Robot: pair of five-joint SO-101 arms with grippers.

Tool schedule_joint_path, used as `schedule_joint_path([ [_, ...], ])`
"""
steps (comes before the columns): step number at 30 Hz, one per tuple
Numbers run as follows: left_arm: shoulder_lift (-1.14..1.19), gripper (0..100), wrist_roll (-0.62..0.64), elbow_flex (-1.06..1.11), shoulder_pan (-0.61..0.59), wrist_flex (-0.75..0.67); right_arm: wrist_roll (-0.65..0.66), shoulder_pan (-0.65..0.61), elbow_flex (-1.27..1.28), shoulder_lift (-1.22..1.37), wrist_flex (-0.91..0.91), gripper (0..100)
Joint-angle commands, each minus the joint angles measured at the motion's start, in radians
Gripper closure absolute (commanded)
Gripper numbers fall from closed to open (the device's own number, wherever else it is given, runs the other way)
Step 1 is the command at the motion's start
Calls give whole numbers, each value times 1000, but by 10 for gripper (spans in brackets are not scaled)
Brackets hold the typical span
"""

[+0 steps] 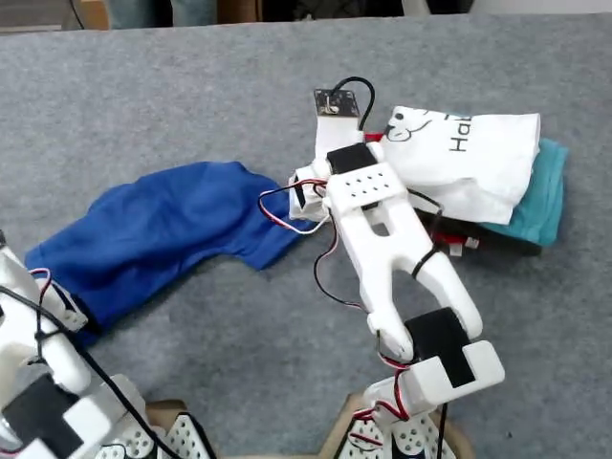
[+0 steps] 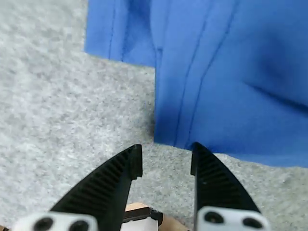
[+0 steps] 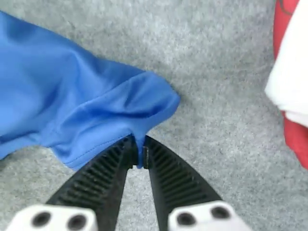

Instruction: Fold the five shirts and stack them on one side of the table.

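A blue shirt [image 1: 163,234] lies stretched across the left and middle of the grey table [image 1: 239,86]. My right gripper [image 1: 298,196] is at its right end, shut on a pinched fold of the blue shirt [image 3: 96,110] between the black fingers [image 3: 110,168]. My left gripper [image 2: 166,156] is open just off the blue shirt's [image 2: 226,77] hem, at the shirt's left end, with nothing between its fingers; in the high view the left gripper [image 1: 69,311] sits low at the left edge. A folded white shirt [image 1: 469,158] tops a stack at the right.
Under the white shirt lie a teal shirt [image 1: 547,191], a red one [image 1: 373,137] and a dark one [image 1: 497,239]. The white shirt [image 3: 291,72] and red shirt [image 3: 296,134] are close beside the right gripper. Grey table surface is bare at the back and front middle.
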Motion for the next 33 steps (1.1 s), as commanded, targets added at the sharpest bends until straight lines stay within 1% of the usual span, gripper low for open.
schedule_joint_path([
  [1,80,813,0,-30,-15,-11,8,9,-44,-4,-18,985],
  [7,235,813,0,-97,-51,-15,8,11,-44,-2,-18,984],
  [12,241,813,2,-134,-54,-3,8,11,-44,-2,-18,984],
  [19,241,813,-8,-239,-53,98,8,9,-44,-2,-18,984],
  [23,241,813,-58,-259,-47,94,8,11,-44,-2,-18,984],
  [33,253,813,-55,-220,-51,43,8,12,-44,-2,-18,984],
])
